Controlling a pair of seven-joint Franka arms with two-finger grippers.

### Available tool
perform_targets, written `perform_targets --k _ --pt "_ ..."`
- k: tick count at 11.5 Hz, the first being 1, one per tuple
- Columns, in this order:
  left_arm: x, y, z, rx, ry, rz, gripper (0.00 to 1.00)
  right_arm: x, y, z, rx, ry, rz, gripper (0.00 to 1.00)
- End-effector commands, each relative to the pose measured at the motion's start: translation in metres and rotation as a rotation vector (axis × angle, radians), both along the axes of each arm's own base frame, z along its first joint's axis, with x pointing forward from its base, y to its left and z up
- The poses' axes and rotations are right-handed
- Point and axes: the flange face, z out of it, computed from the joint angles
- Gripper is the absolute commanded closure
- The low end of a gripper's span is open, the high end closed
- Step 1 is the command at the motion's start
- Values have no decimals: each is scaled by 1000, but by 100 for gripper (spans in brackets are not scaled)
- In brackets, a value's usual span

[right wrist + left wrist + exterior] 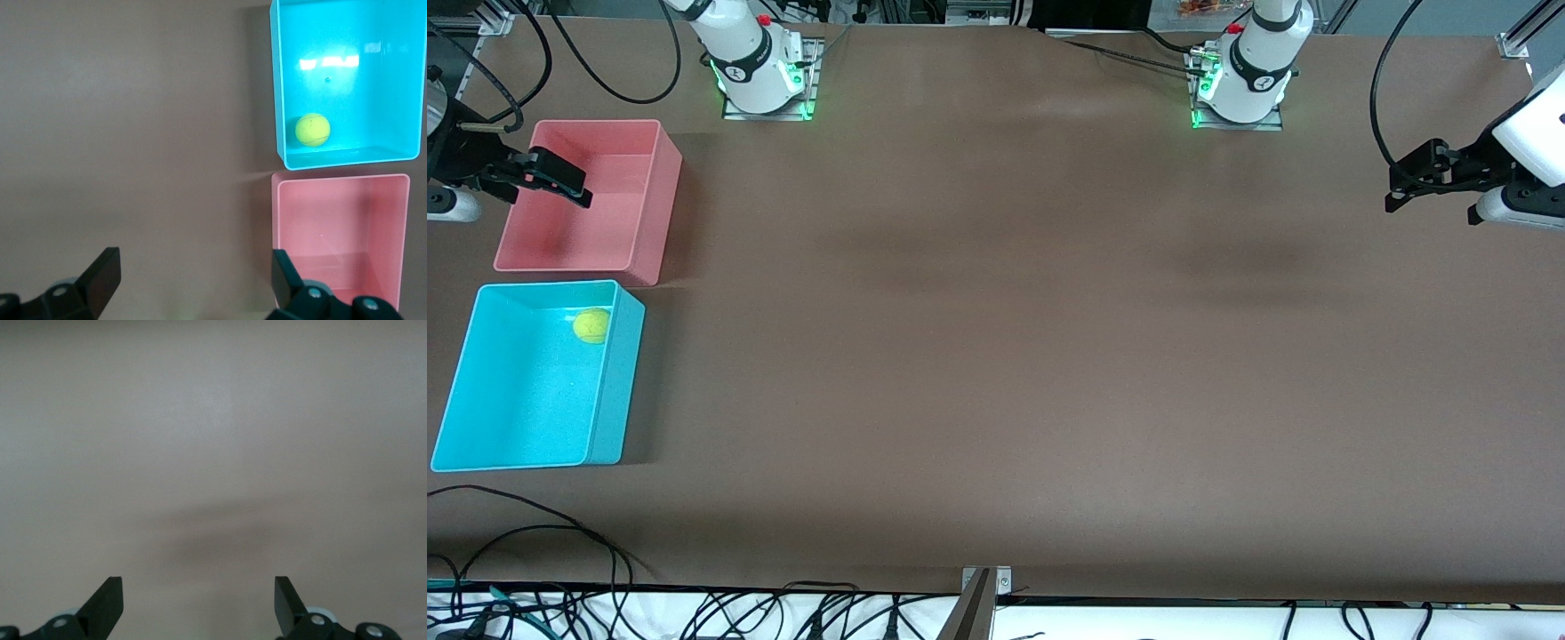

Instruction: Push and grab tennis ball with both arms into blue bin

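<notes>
The tennis ball (591,325) lies inside the blue bin (617,382), near the bin's wall that faces the pink bin. It also shows in the right wrist view (312,129), in a corner of the blue bin (360,40). My right gripper (560,182) is open and empty, raised in the air at the pink bin's edge; its fingers stand wide apart in the right wrist view (195,263). My left gripper (1400,188) is open and empty, raised over bare table at the left arm's end; the left wrist view (198,583) shows only table under it.
A pink bin (649,222) stands empty beside the blue bin, farther from the front camera; it also shows in the right wrist view (340,227). Cables lie along the table's front edge (534,524). The arm bases (760,76) stand at the back.
</notes>
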Motion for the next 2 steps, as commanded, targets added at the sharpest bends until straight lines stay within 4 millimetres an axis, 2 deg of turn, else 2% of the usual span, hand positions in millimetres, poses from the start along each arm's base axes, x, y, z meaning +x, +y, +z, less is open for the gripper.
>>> perform_targets --k 1,2 --pt "-7 0 3 -11 6 8 0 7 4 10 -14 4 14 0" --pt "-7 0 3 -11 6 8 0 7 4 10 -14 4 12 0"
